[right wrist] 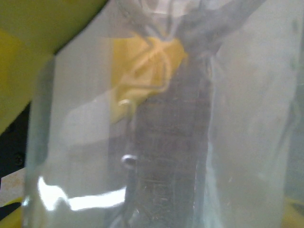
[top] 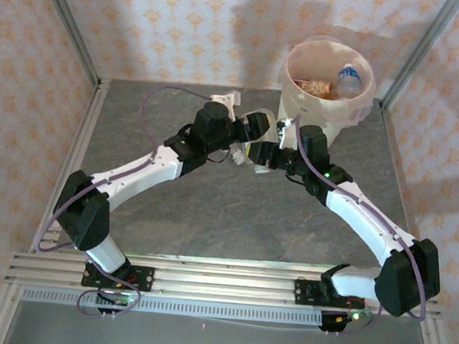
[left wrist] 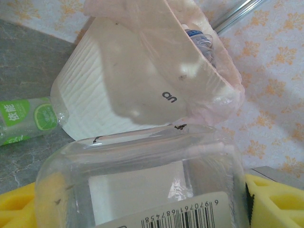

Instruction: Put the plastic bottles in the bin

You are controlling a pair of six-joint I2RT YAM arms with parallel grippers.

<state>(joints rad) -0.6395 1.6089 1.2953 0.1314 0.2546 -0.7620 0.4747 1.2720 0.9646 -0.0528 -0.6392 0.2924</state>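
The left gripper (left wrist: 147, 204) is clamped on a clear plastic bottle (left wrist: 137, 156) with a white barcode label. The bottle sits squarely between the gripper's yellow pads (left wrist: 275, 199), one pad at each side of its body. From above, this gripper and the right gripper (top: 265, 153) meet nose to nose over the middle of the grey stone-patterned table (top: 209, 226), with the clear bottle between them.

In the right wrist view the same clear plastic is pressed close against the lens, with a yellow pad at its left edge. The view is too blurred and crowded to tell whether those jaws have closed on it.

The large round white plastic bin (top: 355, 111), with a pinkish bag folded over its rim, stands at the far right of the table, just beyond the two grippers. A blue-labelled bottle (top: 349, 78) lies inside it. A green-labelled bottle (left wrist: 28, 118) lies on its side on the table, touching or nearly touching the foot of the bin's wall.
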